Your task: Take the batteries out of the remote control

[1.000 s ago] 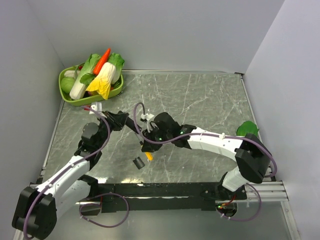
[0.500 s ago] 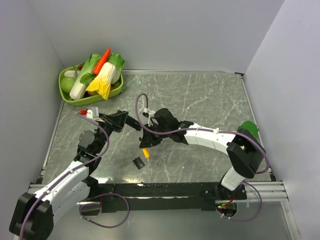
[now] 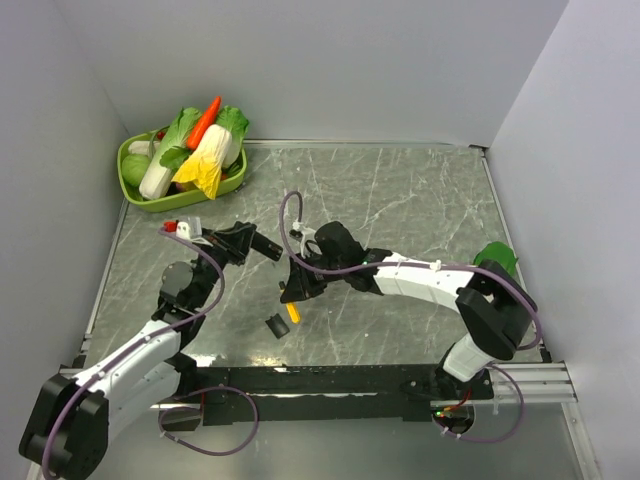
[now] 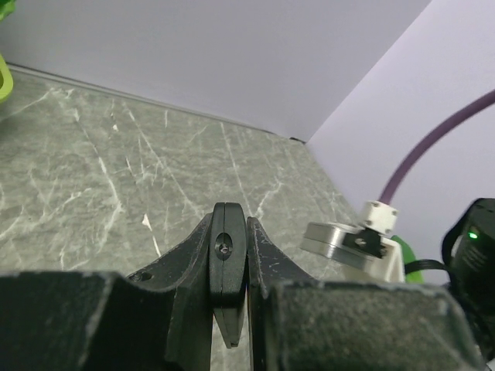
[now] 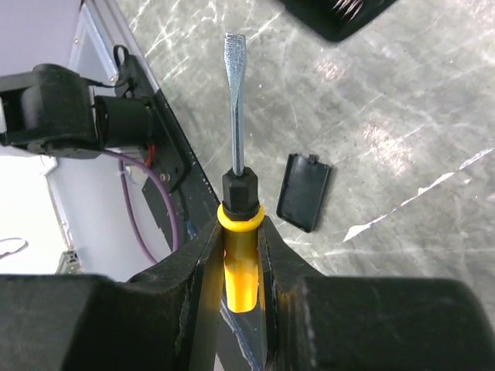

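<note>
My left gripper (image 3: 252,243) is shut on the remote control (image 3: 268,249), a slim black bar held above the table. In the left wrist view the remote (image 4: 226,267) shows end-on, clamped between the fingers (image 4: 186,263). My right gripper (image 3: 293,297) is shut on a yellow-handled screwdriver (image 3: 292,312), just right of and below the remote's free end. In the right wrist view the screwdriver (image 5: 235,116) points its flat blade toward the remote's free end from my right gripper (image 5: 241,232). A small black battery cover (image 3: 273,325) lies on the table; it also shows in the right wrist view (image 5: 304,191). No batteries are in view.
A green basket (image 3: 131,185) of toy vegetables stands at the back left corner. A green object (image 3: 495,258) sits at the right wall by the right arm. The black rail (image 3: 330,380) runs along the near edge.
My left gripper has raised the remote slightly. The right gripper with the screwdriver has dipped a little toward the table near the battery cover.
</note>
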You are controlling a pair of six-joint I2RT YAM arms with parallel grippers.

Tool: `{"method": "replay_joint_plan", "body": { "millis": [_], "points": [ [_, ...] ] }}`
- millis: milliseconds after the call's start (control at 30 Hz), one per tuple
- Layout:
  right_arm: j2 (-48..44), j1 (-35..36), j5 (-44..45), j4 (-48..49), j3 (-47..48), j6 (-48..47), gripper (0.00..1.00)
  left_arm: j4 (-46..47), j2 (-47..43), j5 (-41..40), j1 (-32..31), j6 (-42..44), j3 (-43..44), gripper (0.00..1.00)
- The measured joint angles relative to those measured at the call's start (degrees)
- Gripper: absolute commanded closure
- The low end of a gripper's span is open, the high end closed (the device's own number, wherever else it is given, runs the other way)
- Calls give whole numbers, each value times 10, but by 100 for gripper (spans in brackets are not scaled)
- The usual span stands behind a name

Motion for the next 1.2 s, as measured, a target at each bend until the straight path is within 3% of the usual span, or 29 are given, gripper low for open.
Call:
{"method": "replay_joint_plan", "body": {
  "millis": [200, 1200],
  "points": [
    [-31, 0, 0, 17, -45, 15, 100, 6, 19, -2, 0, 8, 0, 99],
    [28, -30, -30, 32, 23, 73, 100, 54, -2, -14, -24, 43, -22, 99]
  ]
}}
